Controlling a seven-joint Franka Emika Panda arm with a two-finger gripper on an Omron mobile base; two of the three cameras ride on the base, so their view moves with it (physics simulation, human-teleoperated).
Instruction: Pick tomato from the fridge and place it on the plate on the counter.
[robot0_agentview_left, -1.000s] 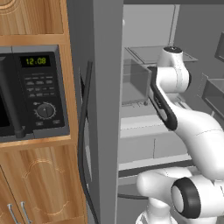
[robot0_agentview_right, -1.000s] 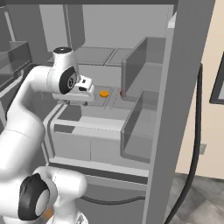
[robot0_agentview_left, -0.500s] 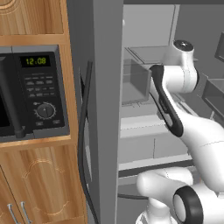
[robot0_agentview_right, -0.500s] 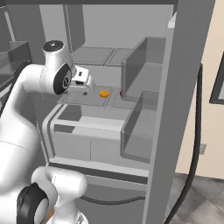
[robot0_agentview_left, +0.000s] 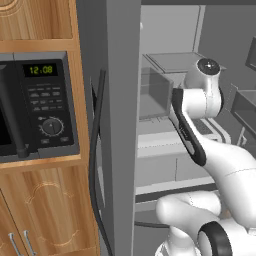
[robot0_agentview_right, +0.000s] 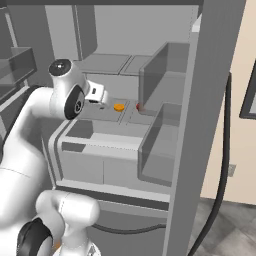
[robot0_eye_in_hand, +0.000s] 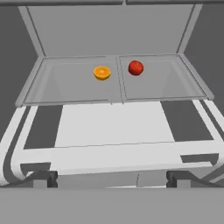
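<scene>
The fridge (robot0_agentview_left: 122, 125) stands open, its grey shelves facing me. The tomato (robot0_eye_in_hand: 136, 68), a small glossy red ball, rests on the shelf (robot0_eye_in_hand: 162, 83) toward the back, just right of the shelf's middle seam. In the right base view the tomato (robot0_agentview_right: 139, 106) peeks out beside a translucent bin. My gripper (robot0_eye_in_hand: 111, 179) is open and empty, well short of the tomato and pointing at the shelf. From the right base view the gripper (robot0_agentview_right: 101, 102) hovers at the shelf's left front. The plate and the counter are out of view.
An orange half (robot0_eye_in_hand: 102, 73) lies just left of the tomato; the orange half (robot0_agentview_right: 119, 107) is the nearer one to my hand. Translucent bins (robot0_agentview_right: 157, 75) stand at the right inside the fridge. A black microwave (robot0_agentview_left: 40, 110) sits left of the fridge's long black handle (robot0_agentview_left: 95, 160).
My wrist rose and then came down a little, keeping the hand in front of the shelf. The tomato and the orange half have not moved.
</scene>
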